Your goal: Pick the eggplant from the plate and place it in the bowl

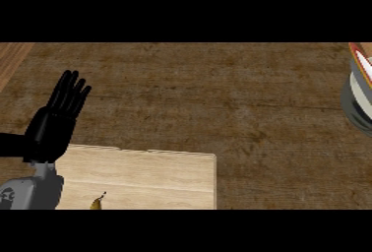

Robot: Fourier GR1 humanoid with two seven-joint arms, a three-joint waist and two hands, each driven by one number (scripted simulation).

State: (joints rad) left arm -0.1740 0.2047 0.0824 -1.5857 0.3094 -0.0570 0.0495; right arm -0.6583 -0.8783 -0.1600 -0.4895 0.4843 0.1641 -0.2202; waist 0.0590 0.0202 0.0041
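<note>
one hand in sight: we see the left hand at the view's left, fingers straight and pointing up, released and grasping nothing, resting above the counter.
right hand: we do not find it anywhere in the view.
container at right edge: we make out a round red-rimmed dish with a grey outside, cut off by the picture's right side; we cannot tell whether it is the plate or the bowl, and whatever it holds is only a pale sliver.
eggplant: we cannot spot it; it lies outside what the view shows or is hidden.
board: we see a pale wooden board at the lower left, reaching the view's lower edge, with the grey forearm over its left part.
on the board: a small yellowish pointed thing, mostly cut off, which we cannot name.
surface: we look down on a dark brown wood-grain counter, with a lighter wooden strip at the top left corner.
</note>
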